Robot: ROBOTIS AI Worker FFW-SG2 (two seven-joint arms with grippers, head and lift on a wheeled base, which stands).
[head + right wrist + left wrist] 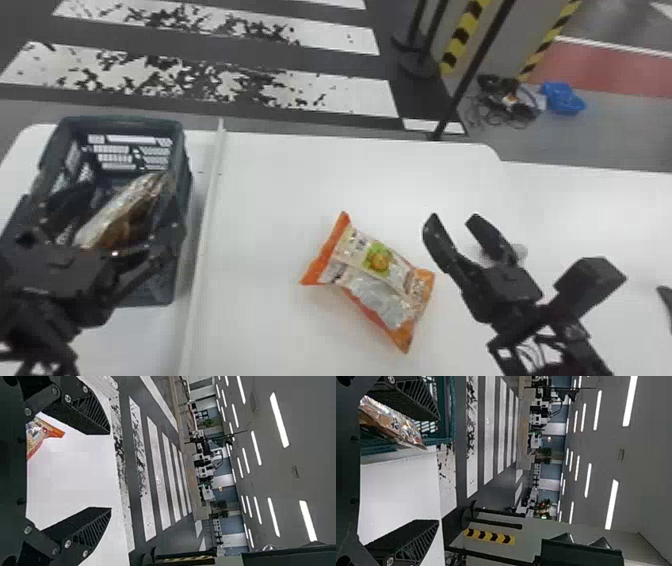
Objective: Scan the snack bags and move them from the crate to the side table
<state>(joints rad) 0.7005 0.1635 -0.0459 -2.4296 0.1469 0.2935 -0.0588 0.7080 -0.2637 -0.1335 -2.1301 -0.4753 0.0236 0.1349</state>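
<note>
Over the crate (182, 200) my left gripper (131, 210) stands open above a silver-and-brown snack bag (122, 212), which leans inside the crate. In the left wrist view, the same bag (395, 423) lies near one finger of the left gripper (438, 470), and the space between the fingers is empty. An orange-and-white snack bag (375, 265) rests flat on the white table (280, 180). Just to its right is my open right gripper (452, 217), holding nothing. In the right wrist view, part of the orange bag (41, 435) shows beside the right gripper (110, 471).
A raised white strip (206, 210) runs between the crate and the orange bag. Another white surface (600, 215) adjoins at the right, with a dark object (666, 300) at its edge. Black posts (470, 75) stand beyond the table's far edge.
</note>
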